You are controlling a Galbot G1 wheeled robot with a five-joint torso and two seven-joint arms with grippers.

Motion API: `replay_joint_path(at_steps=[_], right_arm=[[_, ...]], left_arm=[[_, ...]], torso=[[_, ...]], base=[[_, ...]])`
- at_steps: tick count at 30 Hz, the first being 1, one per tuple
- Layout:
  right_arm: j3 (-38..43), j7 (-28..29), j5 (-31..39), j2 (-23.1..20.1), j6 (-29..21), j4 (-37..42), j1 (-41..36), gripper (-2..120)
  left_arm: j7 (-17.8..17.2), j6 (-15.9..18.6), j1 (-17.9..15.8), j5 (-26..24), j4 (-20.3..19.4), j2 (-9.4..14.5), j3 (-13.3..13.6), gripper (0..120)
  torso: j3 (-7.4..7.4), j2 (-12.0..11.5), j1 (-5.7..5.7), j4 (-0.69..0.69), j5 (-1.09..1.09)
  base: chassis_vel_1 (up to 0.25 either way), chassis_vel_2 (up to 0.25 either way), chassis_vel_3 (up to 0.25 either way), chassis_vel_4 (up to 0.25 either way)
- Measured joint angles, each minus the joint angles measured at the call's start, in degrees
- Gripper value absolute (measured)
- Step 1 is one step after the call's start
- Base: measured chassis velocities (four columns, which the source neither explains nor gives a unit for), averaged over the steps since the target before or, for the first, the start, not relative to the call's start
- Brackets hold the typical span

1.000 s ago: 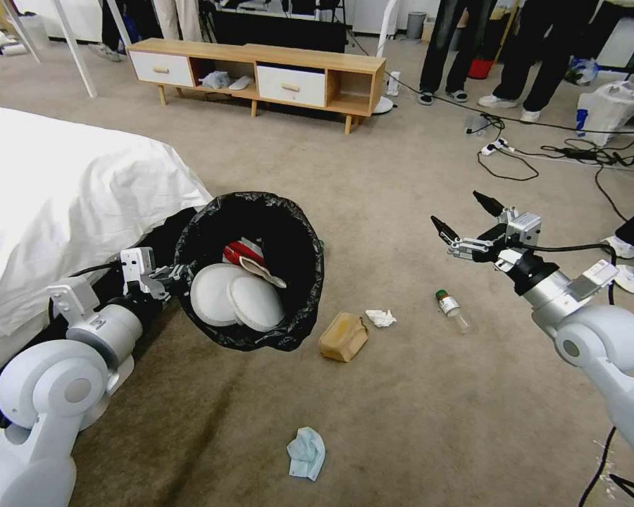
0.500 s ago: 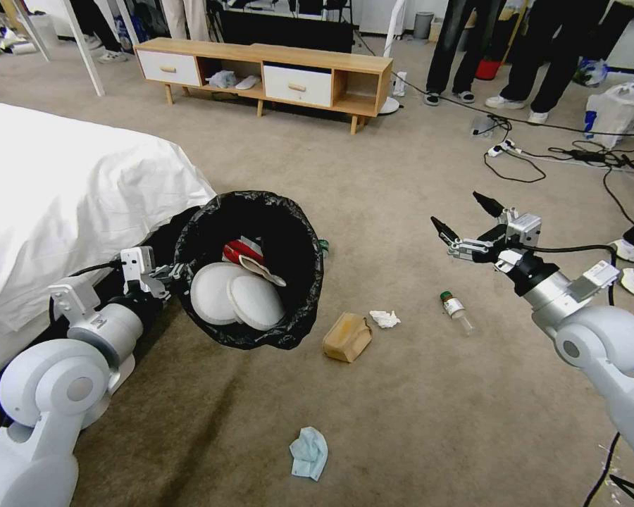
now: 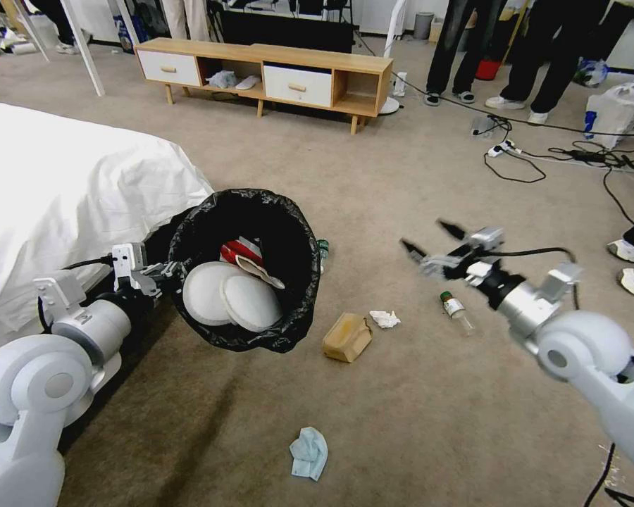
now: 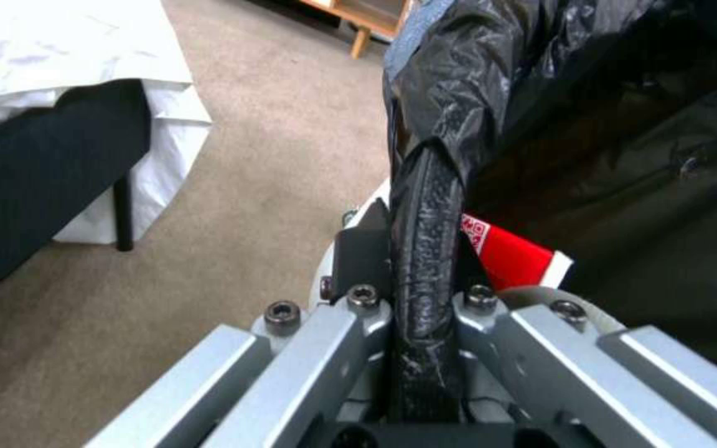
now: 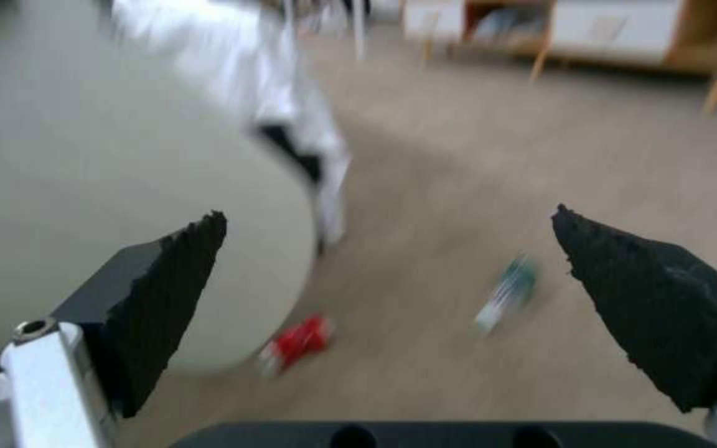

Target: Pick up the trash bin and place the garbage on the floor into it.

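Note:
My left gripper (image 3: 160, 272) is shut on the rim of the trash bin (image 3: 289, 232) and holds it off the floor, tilted with its mouth facing me. Its black bag holds white round discs and a red wrapper (image 3: 238, 251). In the left wrist view the jaws pinch the bag-covered rim (image 4: 425, 249). My right gripper (image 3: 427, 236) hangs open above the carpet, right of the bin. On the floor lie a green-capped bottle (image 3: 456, 310), a brown paper bag (image 3: 346, 336), a white tissue (image 3: 384, 319) and a blue mask (image 3: 308, 452). Blurred in the right wrist view are a red can (image 5: 296, 342) and a bottle (image 5: 508, 292).
A bed with a white sheet (image 3: 63, 190) stands at the left, close to the bin. A low wooden cabinet (image 3: 260, 70) is at the back. Cables and a power strip (image 3: 542, 155) trail at the far right, near a white shopping bag (image 3: 616, 105) and people's feet.
My right arm has swung left and lower, toward the bin, still open. The left arm and the bin have shifted slightly left.

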Motion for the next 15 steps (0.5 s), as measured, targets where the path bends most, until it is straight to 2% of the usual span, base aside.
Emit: replay_joint_path(at_steps=[2,3,7,9,13,15], right_arm=[[-4.95,0.77,0.83,0.12,-2.26,-0.15,1.53,100],[-4.95,0.77,0.83,0.12,-2.26,-0.15,1.53,100],[-17.85,1.14,1.22,2.61,-3.31,-4.67,7.68,100],[-18.75,1.15,1.32,2.89,-3.31,-5.05,8.26,100],[-27.80,1.08,1.77,6.28,-3.05,-8.97,15.20,100],[-29.50,1.06,1.81,7.15,-2.82,-9.83,16.70,100]], left_arm=[[0.47,0.01,0.16,0.48,0.19,-0.01,-0.09,2],[0.47,0.01,0.16,0.48,0.19,-0.01,-0.09,2],[1.39,0.01,0.26,1.38,0.59,-0.14,-0.07,2],[1.49,0.00,0.30,1.49,0.62,-0.17,-0.05,2],[2.31,-0.02,0.91,2.86,1.04,-0.57,0.40,2],[2.48,-0.03,1.01,3.11,1.05,-0.66,0.49,2]], torso=[[0.00,0.00,0.00,0.00,-0.01],[0.00,0.00,0.00,0.00,-0.01],[0.01,0.00,0.00,-0.01,0.01],[0.01,0.00,0.00,-0.01,0.01],[0.01,0.00,0.00,0.00,-0.01],[0.01,0.00,0.00,0.00,0.00]], base=[[0.000,0.000,0.000,0.000],[0.000,0.000,0.000,0.000],[0.000,0.000,0.000,0.000],[0.000,0.000,0.000,0.000],[0.000,0.000,0.000,0.000],[0.000,0.000,0.000,0.000]])
